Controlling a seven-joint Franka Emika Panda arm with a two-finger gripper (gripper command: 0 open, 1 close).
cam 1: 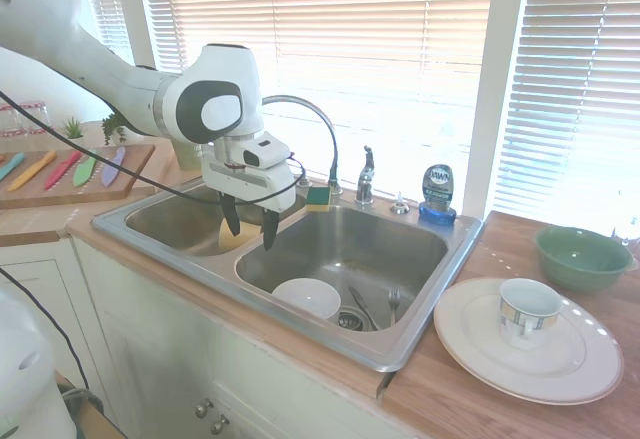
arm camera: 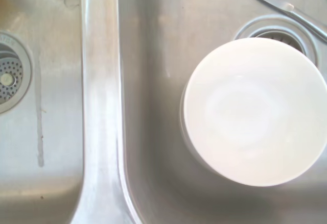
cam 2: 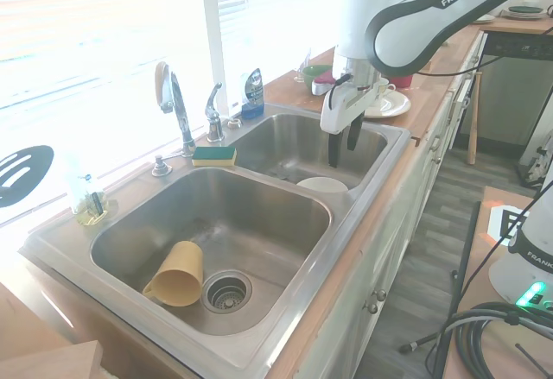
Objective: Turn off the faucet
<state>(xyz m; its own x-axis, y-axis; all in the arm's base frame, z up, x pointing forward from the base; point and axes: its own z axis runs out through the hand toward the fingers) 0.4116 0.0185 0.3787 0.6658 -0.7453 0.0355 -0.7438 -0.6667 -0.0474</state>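
The faucet stands behind the sink's divider, its thin chrome gooseneck spout arching to the left. Its small chrome lever handle rises separately beside the spout's base. My gripper hangs open over the strip between the two basins, in front of the faucet and well short of the handle, with nothing between its fingers. The wrist view looks straight down on the divider and a white bowl in the basin below.
A green-yellow sponge and a blue soap bottle sit on the sink's back ledge. Cutlery lies by the bowl. A yellow cup lies in the other basin. A plate with a cup and a green bowl are on the counter.
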